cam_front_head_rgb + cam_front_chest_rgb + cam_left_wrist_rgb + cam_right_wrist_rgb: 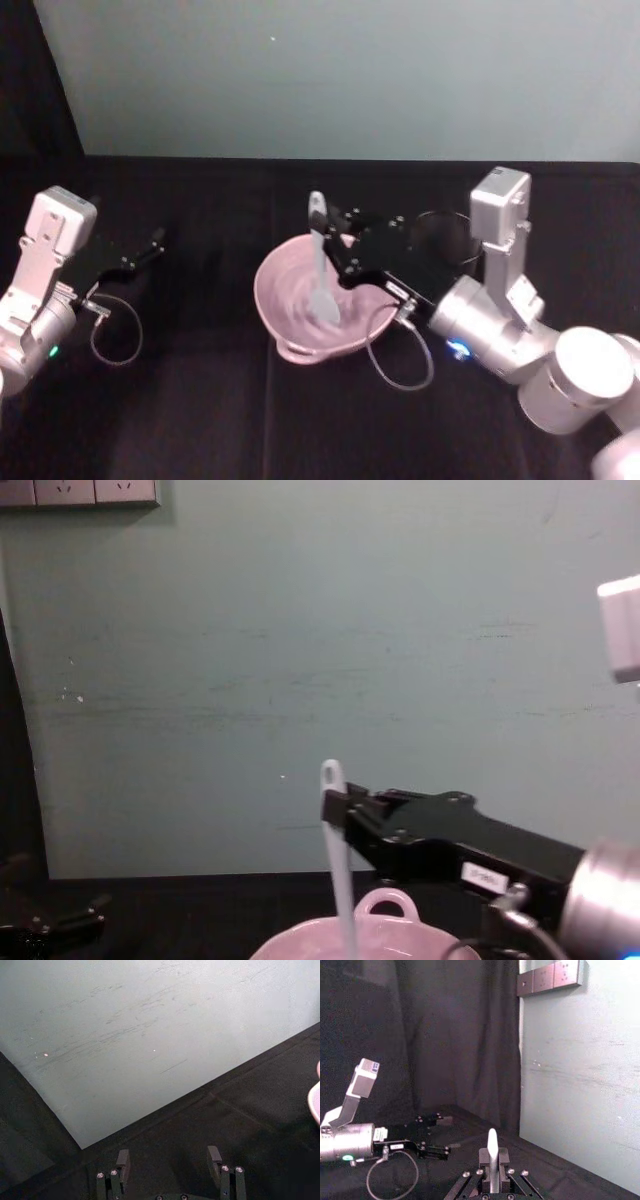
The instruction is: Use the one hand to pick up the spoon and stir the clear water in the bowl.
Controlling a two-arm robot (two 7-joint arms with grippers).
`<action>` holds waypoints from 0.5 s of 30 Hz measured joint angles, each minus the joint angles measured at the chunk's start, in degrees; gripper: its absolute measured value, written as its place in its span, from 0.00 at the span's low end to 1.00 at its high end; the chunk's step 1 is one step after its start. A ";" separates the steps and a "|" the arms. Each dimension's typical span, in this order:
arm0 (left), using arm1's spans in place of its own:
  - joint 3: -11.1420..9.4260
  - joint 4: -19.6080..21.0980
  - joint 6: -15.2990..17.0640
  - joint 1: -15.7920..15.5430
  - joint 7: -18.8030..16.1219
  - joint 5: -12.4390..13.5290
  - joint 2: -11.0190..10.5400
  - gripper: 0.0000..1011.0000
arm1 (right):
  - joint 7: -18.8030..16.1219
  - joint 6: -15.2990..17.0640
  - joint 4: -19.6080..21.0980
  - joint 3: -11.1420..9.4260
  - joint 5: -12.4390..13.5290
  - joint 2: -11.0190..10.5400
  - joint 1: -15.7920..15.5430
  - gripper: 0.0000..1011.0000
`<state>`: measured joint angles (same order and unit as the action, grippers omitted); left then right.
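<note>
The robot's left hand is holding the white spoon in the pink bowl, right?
Not quite. It is the right gripper that holds the white spoon, with its scoop down in the pink bowl. The head view shows this. The left gripper is off to the left, open and holding nothing.

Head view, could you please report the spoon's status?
Right gripper shut on slim white plastic spoon, scoop inside pale pink bowl. Left gripper open, parked left. Nothing blocking.
</note>
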<state>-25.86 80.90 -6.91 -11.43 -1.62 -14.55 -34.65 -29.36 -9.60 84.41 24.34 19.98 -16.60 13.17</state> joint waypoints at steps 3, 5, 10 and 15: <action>0.00 0.00 0.00 0.00 0.00 0.00 0.00 1.00 | 0.08 -1.97 -2.80 0.93 0.00 1.92 1.50 0.11; 0.00 0.00 0.00 0.00 0.00 0.00 0.00 1.00 | 0.49 -2.97 -4.20 1.08 -0.03 2.88 2.19 0.11; 0.00 0.00 0.00 0.00 0.00 0.00 0.00 1.00 | 3.08 -6.23 -8.80 1.01 -1.82 5.53 4.23 0.11; 0.00 0.00 0.00 0.00 0.00 0.00 0.00 1.00 | 5.62 -8.04 -10.72 0.19 -4.41 6.42 4.95 0.11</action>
<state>-25.86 80.90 -6.91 -11.43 -1.62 -14.55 -34.64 -23.74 -17.64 73.68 24.52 15.57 -10.18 18.12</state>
